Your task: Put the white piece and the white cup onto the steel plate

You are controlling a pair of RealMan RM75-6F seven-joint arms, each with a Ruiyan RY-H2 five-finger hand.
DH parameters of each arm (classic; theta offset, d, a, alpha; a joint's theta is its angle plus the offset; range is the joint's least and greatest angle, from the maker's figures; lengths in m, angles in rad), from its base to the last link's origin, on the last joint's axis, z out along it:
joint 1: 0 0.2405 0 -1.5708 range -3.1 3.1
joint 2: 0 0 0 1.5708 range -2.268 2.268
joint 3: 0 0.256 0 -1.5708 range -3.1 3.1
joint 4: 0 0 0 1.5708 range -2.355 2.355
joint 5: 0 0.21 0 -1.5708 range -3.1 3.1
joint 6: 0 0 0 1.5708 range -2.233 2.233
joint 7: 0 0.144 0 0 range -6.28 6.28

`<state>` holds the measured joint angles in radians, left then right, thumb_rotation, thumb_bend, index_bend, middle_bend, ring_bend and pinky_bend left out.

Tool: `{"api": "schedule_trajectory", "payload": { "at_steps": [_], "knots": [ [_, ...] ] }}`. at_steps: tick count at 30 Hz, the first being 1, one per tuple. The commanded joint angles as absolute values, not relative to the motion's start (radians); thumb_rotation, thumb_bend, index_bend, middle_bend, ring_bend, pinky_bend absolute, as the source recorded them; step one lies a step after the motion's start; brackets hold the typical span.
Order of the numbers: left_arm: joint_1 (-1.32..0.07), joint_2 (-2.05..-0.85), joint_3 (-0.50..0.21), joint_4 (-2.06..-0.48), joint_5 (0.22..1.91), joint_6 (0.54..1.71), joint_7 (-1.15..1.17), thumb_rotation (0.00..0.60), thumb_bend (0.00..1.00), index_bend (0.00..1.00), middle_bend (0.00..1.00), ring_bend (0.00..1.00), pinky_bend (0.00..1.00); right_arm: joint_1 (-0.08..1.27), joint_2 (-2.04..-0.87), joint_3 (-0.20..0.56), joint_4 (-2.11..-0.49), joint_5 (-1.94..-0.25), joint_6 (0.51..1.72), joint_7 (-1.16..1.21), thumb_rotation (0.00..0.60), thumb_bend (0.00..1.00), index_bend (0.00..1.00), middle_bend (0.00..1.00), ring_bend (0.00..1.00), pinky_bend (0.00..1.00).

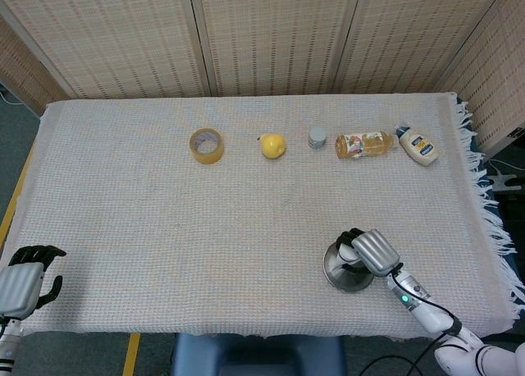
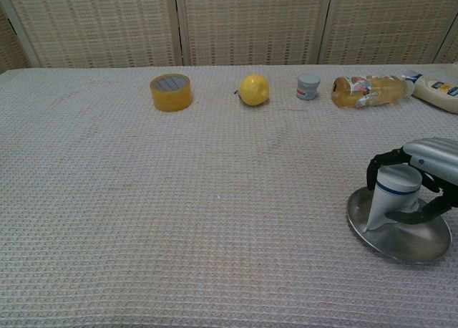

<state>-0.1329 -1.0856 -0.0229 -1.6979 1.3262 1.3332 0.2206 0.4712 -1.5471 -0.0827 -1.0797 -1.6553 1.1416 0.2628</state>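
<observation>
Tipping is the risk: the right hand (image 2: 428, 172) has its fingers (image 2: 381, 162) wrapped round the white cup (image 2: 390, 197), which leans on the steel plate (image 2: 401, 240). Released aslant, it may roll off. Left hand (image 1: 23, 282) idles, loosely curled, holding nothing.

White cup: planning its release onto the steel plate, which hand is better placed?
Right. The right hand grips the white cup over the steel plate; the left hand sits at the near left table corner.

Lab-like test setup: cloth-draped table (image 1: 123, 228) before woven screen panels (image 1: 271, 31).
</observation>
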Motion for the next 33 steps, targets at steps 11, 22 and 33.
{"api": "schedule_trajectory", "payload": {
  "at_steps": [11,22,33],
  "knots": [
    [-0.133,-1.084,-0.022,-1.700,1.324,1.332,0.219,0.600,0.46,0.29,0.23,0.15,0.15,0.470,-1.536,-0.111,-1.129,-1.695,1.171,0.281,0.600,0.23,0.56,0.46,0.37,0.75],
    [-0.134,-1.082,-0.021,-1.704,1.322,1.329,0.222,0.600,0.46,0.29,0.23,0.15,0.15,0.465,-1.550,-0.095,-1.087,-1.679,1.175,0.228,0.600,0.23,0.56,0.46,0.37,0.75],
    [-0.136,-1.083,-0.018,-1.707,1.317,1.322,0.236,0.600,0.46,0.29,0.23,0.15,0.15,0.468,-1.631,-0.047,-0.903,-1.636,1.184,0.278,0.600,0.23,0.57,0.46,0.37,0.75]
  ]
}}
